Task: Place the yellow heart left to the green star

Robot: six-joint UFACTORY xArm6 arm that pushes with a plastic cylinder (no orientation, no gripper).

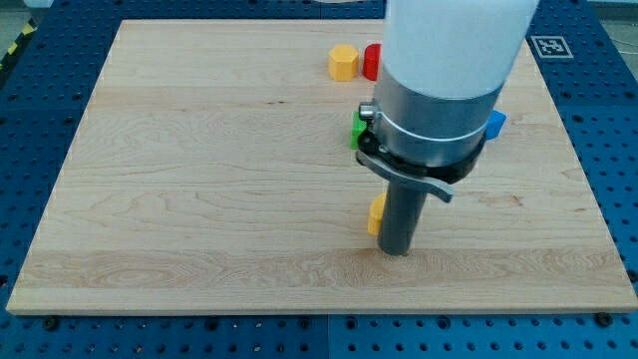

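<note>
A pale wooden board (pixel 199 179) lies on a blue perforated bench (pixel 30 150). My tip (pixel 396 251) rests on the board below centre, a yellow block (pixel 376 215), shape hidden, touching the rod's left side. There is no gripper to open or close, only the rod. The arm's white and grey body covers most of a green block (pixel 357 130), a red block (pixel 371 62) and a blue block (pixel 494 124). A yellow hexagonal block (pixel 342 62) sits near the top edge. The board's left half lies open
</note>
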